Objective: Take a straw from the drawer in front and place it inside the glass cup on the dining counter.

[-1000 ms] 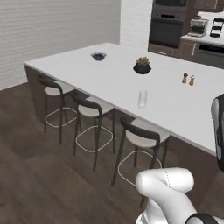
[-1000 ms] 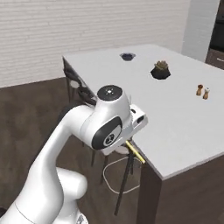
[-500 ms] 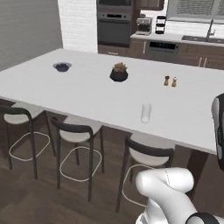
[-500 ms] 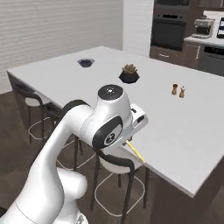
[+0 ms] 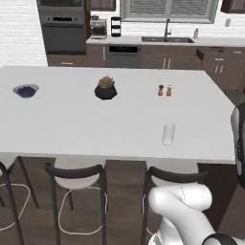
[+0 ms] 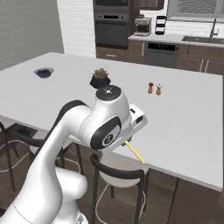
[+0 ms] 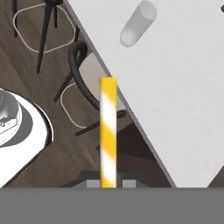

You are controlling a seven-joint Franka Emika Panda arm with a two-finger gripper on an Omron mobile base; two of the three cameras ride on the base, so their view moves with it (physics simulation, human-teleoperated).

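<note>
End effector pinching straw at its lower end, fingers pressed on both sides; straw yellow with white stripes, pointing straight up in hand view, free tip just over tabletop edge. Same straw in right base view poking down and out from under the white hand, held off the near tabletop edge above a stool. Below the straw in hand view: dark wood floor, stool seat and dark backrest tucked at tabletop edge.

Cup upright on tabletop, near the front edge, beyond straw tip and to its right in hand view, well apart from straw. Cup in left base view standing alone near front edge, right of centre; tabletop white, three stools along near side.

Farther on tabletop: dark pot with plant around the middle, two brown shakers side by side right of it, blue bowl far left. Same items in right base view: plant, shakers, bowl.

Behind: back counter with sink, oven.
</note>
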